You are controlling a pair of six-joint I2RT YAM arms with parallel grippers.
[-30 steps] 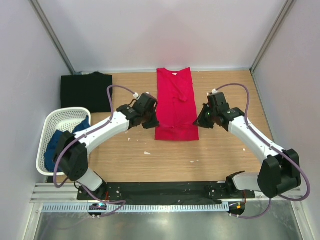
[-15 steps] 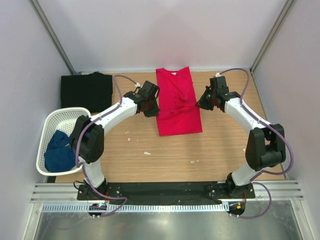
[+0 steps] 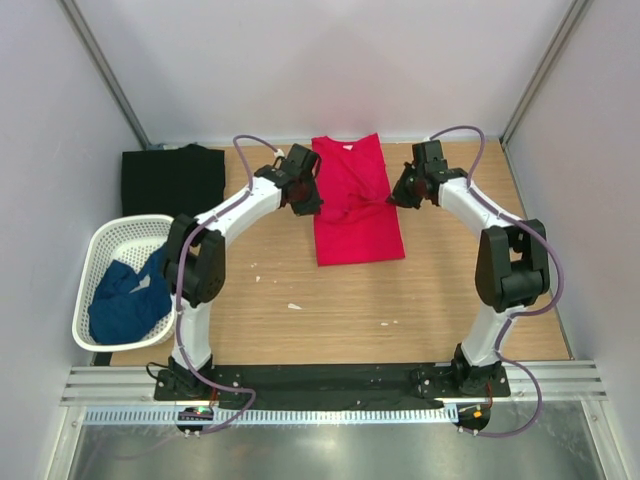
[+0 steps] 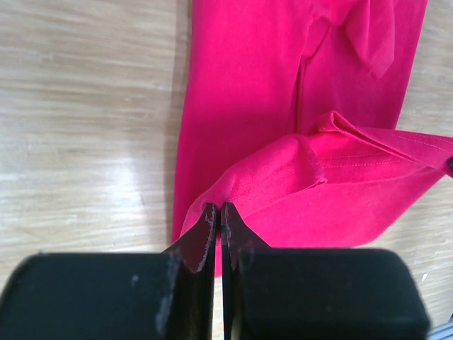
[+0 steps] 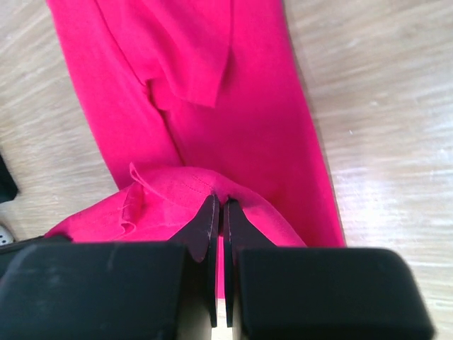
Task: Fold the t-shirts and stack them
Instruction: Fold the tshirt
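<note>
The red t-shirt (image 3: 357, 215) lay lengthwise at the far middle of the wooden surface (image 3: 300, 310), its neck end toward the back wall, where a small white label (image 3: 350, 148) showed. Its near part was raised off the wood and drawn back over the rest of the cloth, so that a loose, creased fold hung above the flat layer beneath.

The left claw (image 3: 311, 203) was at the shirt's left edge, closed on a corner of the raised hem. In the left wrist view its two black fingers (image 4: 200, 244) met with only a hairline between them, and red cloth with a stitched hem came out from their tips. The right claw (image 3: 394, 196) was at the shirt's right edge, likewise pinched shut on the cloth. Its fingers (image 5: 203, 227) pressed together on the rumpled edge of the fold, with the flat part of the shirt running away beyond them.

A black t-shirt (image 3: 172, 183) lay folded flat at the far left corner of the surface, well apart from the red one. A white mesh basket (image 3: 93, 255) sat at the left edge, nearer the arm bases, and a dark blue t-shirt (image 3: 118, 308) lay bunched inside it.
</note>
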